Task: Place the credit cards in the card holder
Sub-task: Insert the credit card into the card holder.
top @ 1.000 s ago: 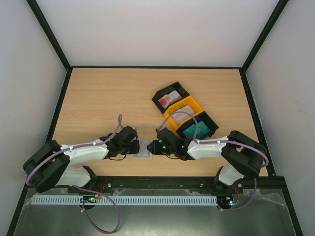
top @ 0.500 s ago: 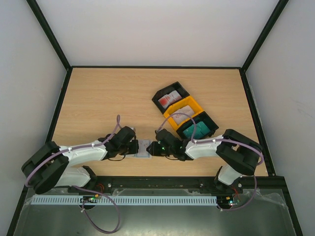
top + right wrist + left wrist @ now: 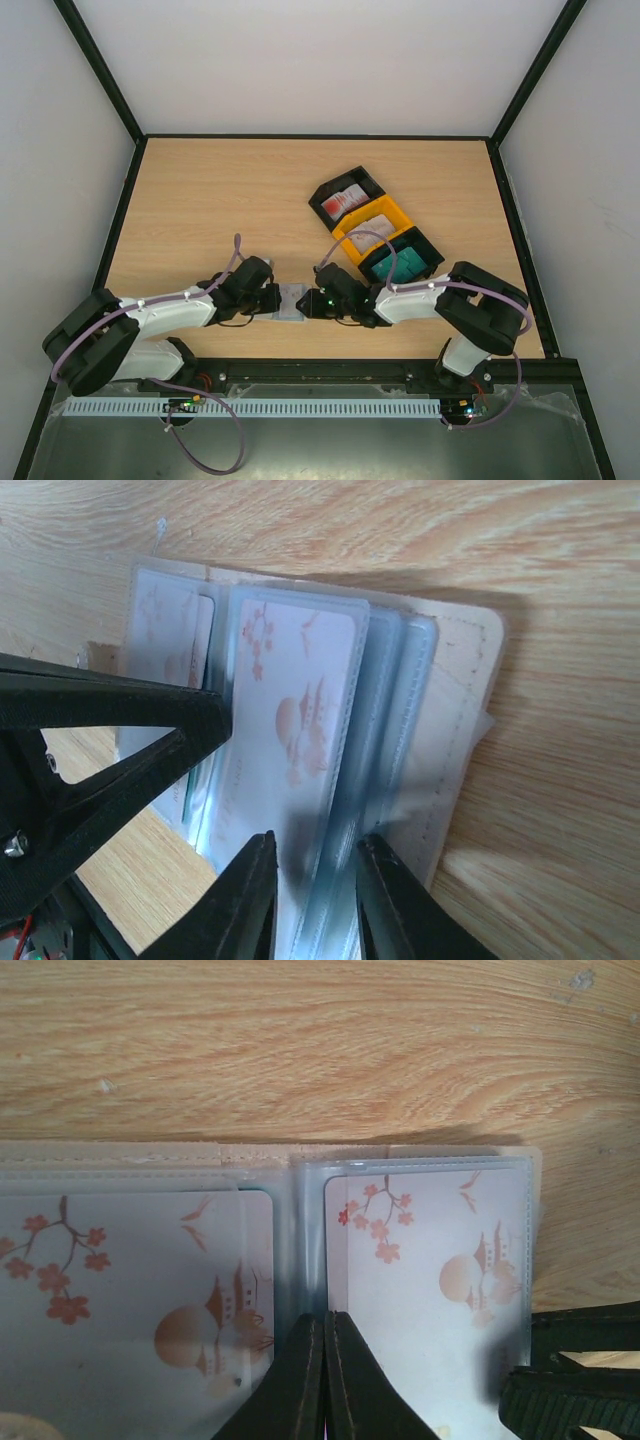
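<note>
1. Left gripper [image 3: 322, 1322]: fingers are pressed tip to tip with no gap showing. The tips lie on the card holder [image 3: 285, 1250] at the seam between two clear sleeves. Whether a sleeve edge is nipped between them cannot be told.
2. Right gripper [image 3: 316, 840]: fingers are a little apart and stand over the holder's clear sleeves, not closed on them.
3. Card holder [image 3: 292, 302]: it lies open on the table [image 3: 200, 200] near the near edge, tan cover underneath and sleeves fanned. The left gripper [image 3: 272, 298] is at its left side and the right gripper [image 3: 312, 300] at its right.
4. Blossom cards [image 3: 430, 1270]: pale cards with red-brown blossom and pagoda print. Two show side by side in adjoining sleeves in the left wrist view, and two show in the right wrist view.
5. Far black bin [image 3: 318, 198]: it holds a red-printed card [image 3: 345, 200].
6. Orange bin [image 3: 400, 212]: it sits next in the diagonal row, touching the far black bin, and holds a pale card [image 3: 370, 232].
7. Near black bin [image 3: 432, 255]: it sits last in the row, beside the right arm, and holds teal cards [image 3: 400, 265]. All three bins are well apart from the card holder.
</note>
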